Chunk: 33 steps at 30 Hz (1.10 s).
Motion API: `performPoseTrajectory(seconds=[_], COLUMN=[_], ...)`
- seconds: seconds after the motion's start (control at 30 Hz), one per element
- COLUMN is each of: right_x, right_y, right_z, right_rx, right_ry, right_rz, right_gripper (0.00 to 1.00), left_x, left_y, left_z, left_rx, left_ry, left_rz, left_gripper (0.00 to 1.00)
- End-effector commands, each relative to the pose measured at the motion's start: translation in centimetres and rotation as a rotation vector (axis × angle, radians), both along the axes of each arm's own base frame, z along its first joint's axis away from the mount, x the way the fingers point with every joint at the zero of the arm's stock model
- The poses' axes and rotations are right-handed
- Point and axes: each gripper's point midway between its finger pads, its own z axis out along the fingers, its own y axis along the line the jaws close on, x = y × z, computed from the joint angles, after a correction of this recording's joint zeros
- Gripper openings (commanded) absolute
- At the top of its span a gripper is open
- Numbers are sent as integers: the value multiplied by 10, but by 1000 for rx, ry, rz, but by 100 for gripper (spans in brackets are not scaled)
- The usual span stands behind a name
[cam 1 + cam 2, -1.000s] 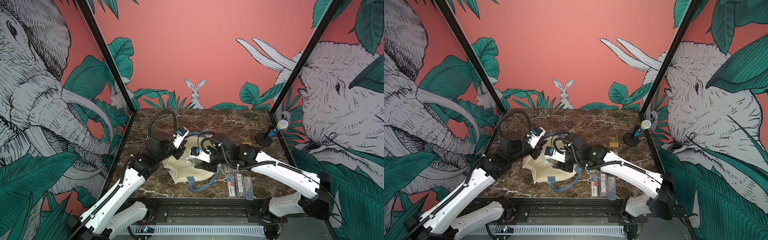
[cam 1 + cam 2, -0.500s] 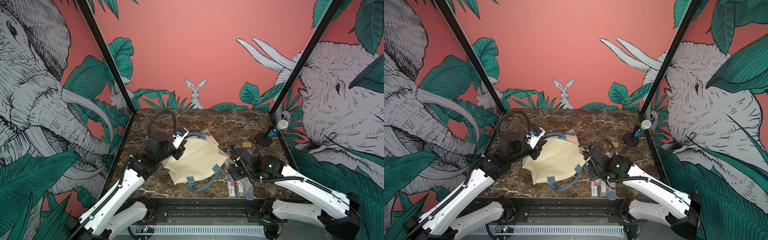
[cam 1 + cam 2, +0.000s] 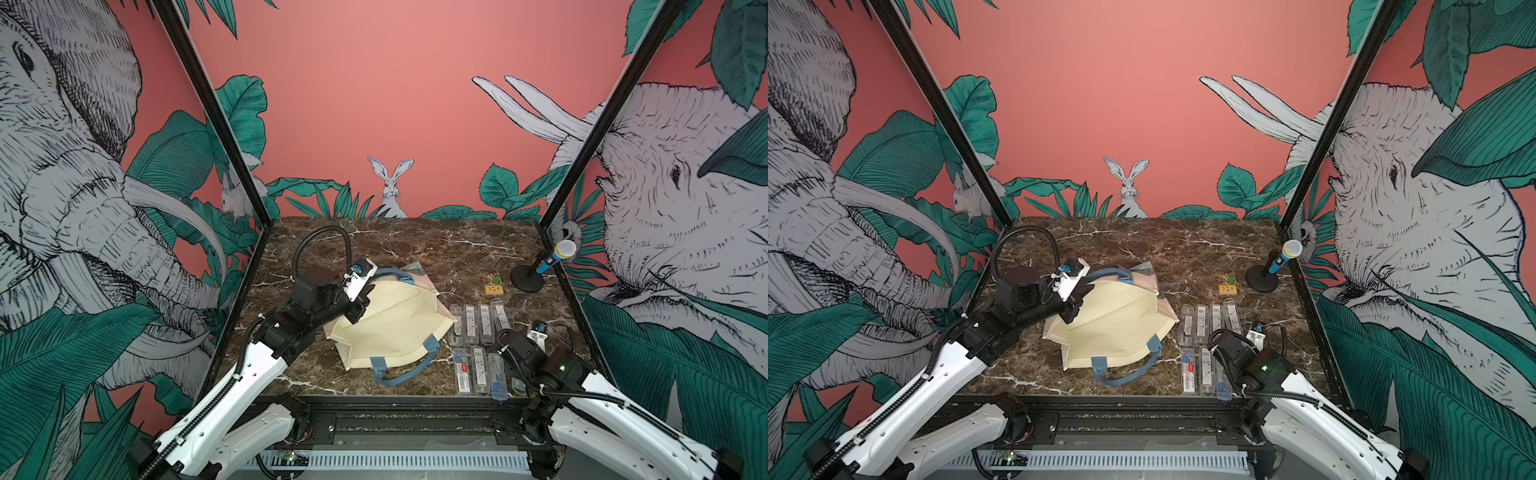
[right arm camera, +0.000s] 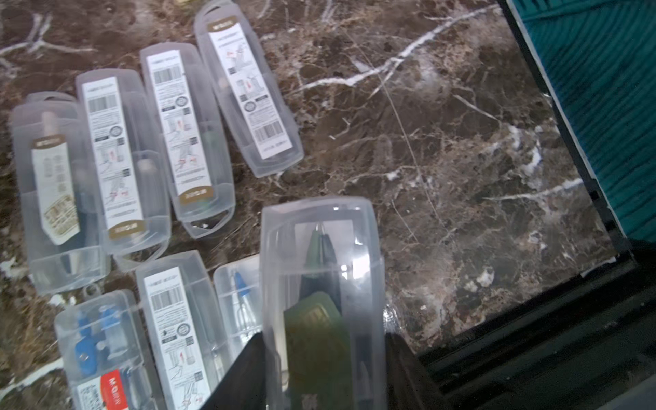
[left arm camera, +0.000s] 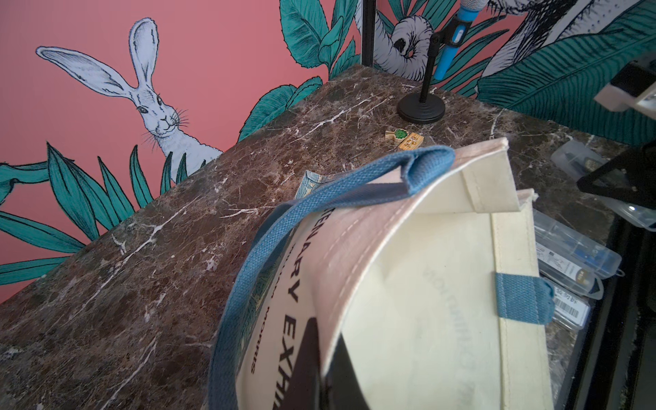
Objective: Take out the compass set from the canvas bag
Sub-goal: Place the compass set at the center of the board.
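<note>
The cream canvas bag [image 3: 395, 328] [image 3: 1113, 328] lies on its side mid-table, mouth held up, blue handles showing. My left gripper [image 3: 359, 309] [image 5: 333, 372] is shut on the bag's upper rim [image 5: 355, 255], one finger inside and one on the lettered outside. A compass set [image 4: 319, 269], a clear plastic case with a green card inside, sits between the fingers of my right gripper [image 4: 324, 372], which is shut on it just above the marble. The right arm [image 3: 552, 365] hangs over the table's front right. What else is inside the bag is hidden.
Several other clear compass cases lie in two rows right of the bag [image 3: 478, 322] [image 4: 170, 142]. A microphone on a black stand [image 3: 528, 282] and a small wooden token [image 3: 494, 289] sit behind them. The table's black front edge [image 4: 532, 337] is close to the held case.
The right gripper has come out of the bag's mouth and swung right and forward to the rows of cases, carrying the compass set. The left gripper has stayed on the rim.
</note>
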Motion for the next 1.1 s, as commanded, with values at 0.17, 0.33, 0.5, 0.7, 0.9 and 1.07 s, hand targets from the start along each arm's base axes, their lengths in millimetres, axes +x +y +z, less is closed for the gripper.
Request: performPoseTrajectory(seconds=[0.17,0.33,0.5,0.7,0.9,1.07], right_x=[7,11,15,21,25,35], right_y=[-9,-9,-6,1,5,18], right_z=[-17,-31,-38,-48,-51,-38], right_rx=[29,40,45,71,86,112], right_ry=[-58,-44,-27,-17,0,-10], right_rz=[-143,-142,-126,-104,-80,14], right_gripper=[44,48,53,63,66,64], left_x=[-3,-2,-2,-1,-1,-2], left_y=[-1,-1,-1,0,-1,-2], left_z=[12,11,11,10,12,11], left_rx=[-43,-40,-41,-37,-43,-56], left_ry=[-30,-28,-27,-27,-28,-14], left_rz=[-16,-14,-13,-11,-13,-11], left_gripper=[0,0,0,0,0,0])
